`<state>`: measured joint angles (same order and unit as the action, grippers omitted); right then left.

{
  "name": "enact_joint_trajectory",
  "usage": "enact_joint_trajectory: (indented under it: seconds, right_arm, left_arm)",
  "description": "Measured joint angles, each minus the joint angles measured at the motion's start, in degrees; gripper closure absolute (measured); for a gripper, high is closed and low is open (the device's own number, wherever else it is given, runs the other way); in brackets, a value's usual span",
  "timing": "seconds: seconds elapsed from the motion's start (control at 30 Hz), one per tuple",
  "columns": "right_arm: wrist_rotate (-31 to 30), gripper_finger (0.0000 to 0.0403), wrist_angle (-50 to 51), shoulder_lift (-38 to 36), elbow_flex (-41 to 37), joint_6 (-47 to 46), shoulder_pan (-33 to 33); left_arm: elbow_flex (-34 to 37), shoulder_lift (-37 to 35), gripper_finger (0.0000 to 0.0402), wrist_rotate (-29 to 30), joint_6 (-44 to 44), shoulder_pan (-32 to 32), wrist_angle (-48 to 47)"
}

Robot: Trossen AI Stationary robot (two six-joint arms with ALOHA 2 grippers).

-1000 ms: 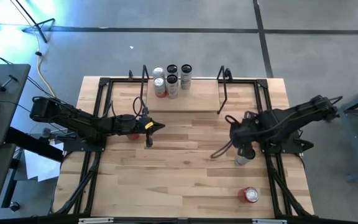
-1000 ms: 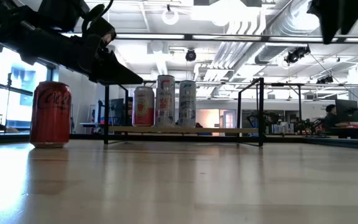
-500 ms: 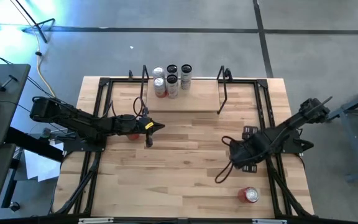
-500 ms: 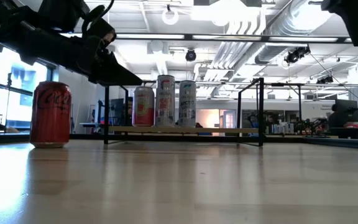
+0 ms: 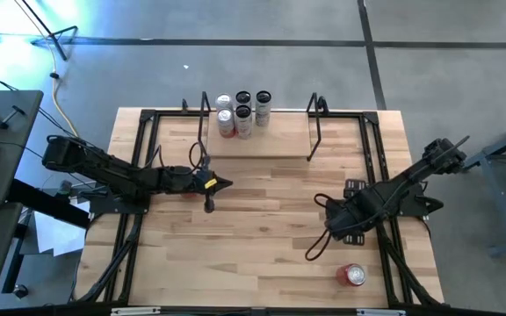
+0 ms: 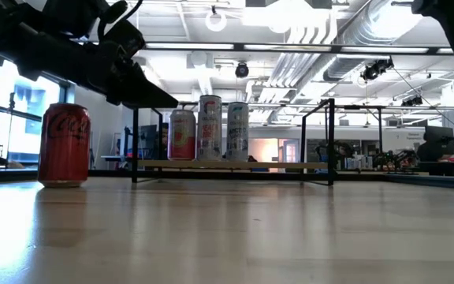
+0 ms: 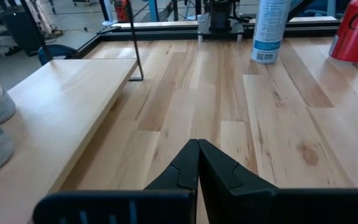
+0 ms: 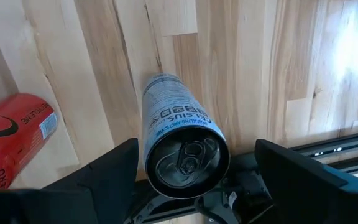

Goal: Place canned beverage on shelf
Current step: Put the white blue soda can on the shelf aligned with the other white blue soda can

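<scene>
Two spread fingers (image 8: 114,168) of the right gripper (image 8: 194,165) now hang above the tall silver-blue can (image 8: 179,134) at the table's (image 5: 262,254) 4 o'clock. It is still above it without pinching yet, so the grab looks next. A short red can (image 5: 355,275) crowds in at 5, and the light-wood shelf (image 5: 279,145) at 12 holds five cans (image 5: 242,112) leftward. The left gripper (image 7: 197,163), pressed shut, waits around 9.

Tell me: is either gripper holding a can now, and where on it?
Nothing held. Right gripper is open above the upright white can's top, not touching. Left gripper is shut and empty.
</scene>
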<state>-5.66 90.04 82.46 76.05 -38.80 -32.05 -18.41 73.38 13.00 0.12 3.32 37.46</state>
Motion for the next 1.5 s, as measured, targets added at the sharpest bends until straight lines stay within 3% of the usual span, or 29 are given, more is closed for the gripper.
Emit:
enact_joint_trajectory:
  seconds: [1.17, 1.5]
  right_arm:
    - [1.2, 0.0095, 0.0, 0.0, -0.1, -2.5, 0.0]
    - [6.0, 0.0095, -6.4, 0.0, -11.3, -1.5, 0.1]
  left_arm:
    - [0.0, 0.0, 0.0401, 1.1, 0.1, 0.9, -0.4]
    - [0.0, 0.0, 0.0401, 1.1, 0.1, 0.9, -0.8]
